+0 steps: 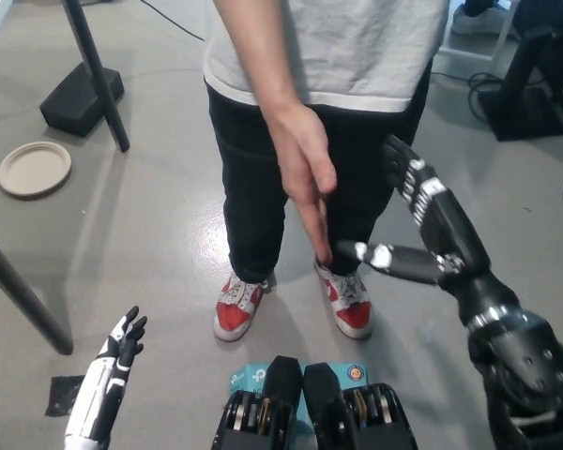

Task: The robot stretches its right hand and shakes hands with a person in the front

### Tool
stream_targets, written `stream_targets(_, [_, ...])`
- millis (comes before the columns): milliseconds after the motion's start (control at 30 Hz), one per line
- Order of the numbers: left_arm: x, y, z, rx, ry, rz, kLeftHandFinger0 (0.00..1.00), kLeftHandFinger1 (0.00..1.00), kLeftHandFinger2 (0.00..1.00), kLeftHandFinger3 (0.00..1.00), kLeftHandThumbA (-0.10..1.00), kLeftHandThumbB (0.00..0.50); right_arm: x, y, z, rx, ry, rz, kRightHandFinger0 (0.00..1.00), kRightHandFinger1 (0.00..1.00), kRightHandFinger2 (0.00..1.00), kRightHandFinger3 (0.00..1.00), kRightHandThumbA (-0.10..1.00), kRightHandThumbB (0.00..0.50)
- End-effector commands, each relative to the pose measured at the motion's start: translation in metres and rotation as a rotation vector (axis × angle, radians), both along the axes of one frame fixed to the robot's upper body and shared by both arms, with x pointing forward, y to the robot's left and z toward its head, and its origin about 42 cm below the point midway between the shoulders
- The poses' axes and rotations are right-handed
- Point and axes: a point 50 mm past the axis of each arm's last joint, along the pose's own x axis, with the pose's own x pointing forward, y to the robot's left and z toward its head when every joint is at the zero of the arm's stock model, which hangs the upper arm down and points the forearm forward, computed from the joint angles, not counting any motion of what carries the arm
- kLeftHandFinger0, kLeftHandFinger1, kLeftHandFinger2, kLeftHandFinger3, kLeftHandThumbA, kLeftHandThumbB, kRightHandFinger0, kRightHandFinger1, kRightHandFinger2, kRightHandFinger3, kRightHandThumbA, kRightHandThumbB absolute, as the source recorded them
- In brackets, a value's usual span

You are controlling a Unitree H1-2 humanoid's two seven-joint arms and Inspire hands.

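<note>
Grey floor (150,216) filled the frame as your black right robot hand (418,230), fingers spread and empty, sat just right of the person's hand (305,178) at centre, which pointed downward, while the white left robot hand (113,361) rested open at lower left.

You see the right hand (430,246): black shell, white patches with dark lettering along the fingers (415,187), a silver ring at the wrist, a bulky rounded black forearm. The left hand (122,345): black fingers on a white casing. The person (328,84) wears a grey tee, black trousers, red-and-white trainers (236,307).
</note>
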Motion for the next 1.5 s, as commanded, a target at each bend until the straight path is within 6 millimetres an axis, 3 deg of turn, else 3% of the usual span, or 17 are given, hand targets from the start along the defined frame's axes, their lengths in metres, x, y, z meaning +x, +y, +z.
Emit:
stream_targets(0, [0.008, -0.002, 0.014, 0.02, -0.074, -0.003, 1.0, 1.0, 1.0, 1.0, 1.0, 0.083, 0.015, 0.022, 0.025, -0.041, -0.015, 0.038, 1.0, 1.0, 1.0, 1.0, 1.0, 0.404])
stream_targets(267, [0.017, -0.005, 0.02, 0.03, -0.083, -0.02, 1.0, 1.0, 1.0, 1.0, 1.0, 0.107, 0.035, 0.045, 0.038, -0.083, 0.013, 0.062, 1.0, 1.0, 1.0, 1.0, 1.0, 0.363])
stream_targets(533, [0.024, -0.005, 0.026, 0.048, -0.102, -0.031, 1.0, 1.0, 1.0, 1.0, 1.0, 0.075, 0.055, 0.064, 0.043, -0.143, 0.046, 0.083, 1.0, 1.0, 1.0, 1.0, 1.0, 0.413])
stream_targets(667, [0.024, -0.006, 0.027, 0.049, -0.097, -0.035, 1.0, 1.0, 1.0, 1.0, 1.0, 0.07, 0.073, 0.075, 0.041, -0.148, 0.067, 0.092, 1.0, 1.0, 1.0, 1.0, 1.0, 0.365])
stream_targets(733, [0.025, -0.006, 0.028, 0.057, -0.095, -0.034, 1.0, 1.0, 1.0, 1.0, 1.0, 0.06, 0.082, 0.08, 0.039, -0.156, 0.095, 0.071, 1.0, 1.0, 1.0, 1.0, 0.96, 0.382])
stream_targets(833, [0.027, -0.007, 0.029, 0.061, -0.1, -0.037, 1.0, 1.0, 1.0, 1.0, 1.0, 0.059, 0.096, 0.086, 0.036, -0.186, 0.135, 0.023, 1.0, 1.0, 1.0, 1.0, 0.79, 0.317])
stream_targets(1000, [0.03, -0.007, 0.032, 0.062, -0.103, -0.041, 1.0, 1.0, 1.0, 1.0, 1.0, 0.071, 0.106, 0.09, 0.039, -0.202, 0.13, -0.051, 1.0, 1.0, 1.0, 1.0, 0.58, 0.299])
stream_targets(1233, [0.032, -0.006, 0.032, 0.053, -0.11, -0.045, 1.0, 1.0, 1.0, 1.0, 1.0, 0.086, 0.094, 0.087, 0.047, -0.204, 0.02, -0.078, 1.0, 1.0, 1.0, 1.0, 0.46, 0.308])
stream_targets(1333, [0.031, -0.006, 0.032, 0.052, -0.106, -0.047, 1.0, 1.0, 1.0, 1.0, 1.0, 0.096, 0.075, 0.082, 0.062, -0.18, -0.049, -0.073, 1.0, 1.0, 1.0, 1.0, 0.43, 0.284])
stream_targets(1367, [0.031, -0.005, 0.032, 0.06, -0.106, -0.046, 1.0, 1.0, 1.0, 1.0, 1.0, 0.092, 0.066, 0.081, 0.071, -0.152, -0.085, -0.066, 1.0, 1.0, 1.0, 1.0, 0.37, 0.276])
stream_targets(1433, [0.031, -0.005, 0.033, 0.06, -0.106, -0.047, 1.0, 1.0, 1.0, 1.0, 1.0, 0.089, 0.052, 0.08, 0.085, -0.119, -0.141, -0.056, 1.0, 1.0, 1.0, 1.0, 0.36, 0.272])
stream_targets(1467, [0.031, -0.005, 0.033, 0.052, -0.105, -0.046, 1.0, 1.0, 1.0, 1.0, 1.0, 0.09, 0.034, 0.078, 0.101, -0.095, -0.22, -0.036, 1.0, 1.0, 1.0, 1.0, 0.39, 0.268])
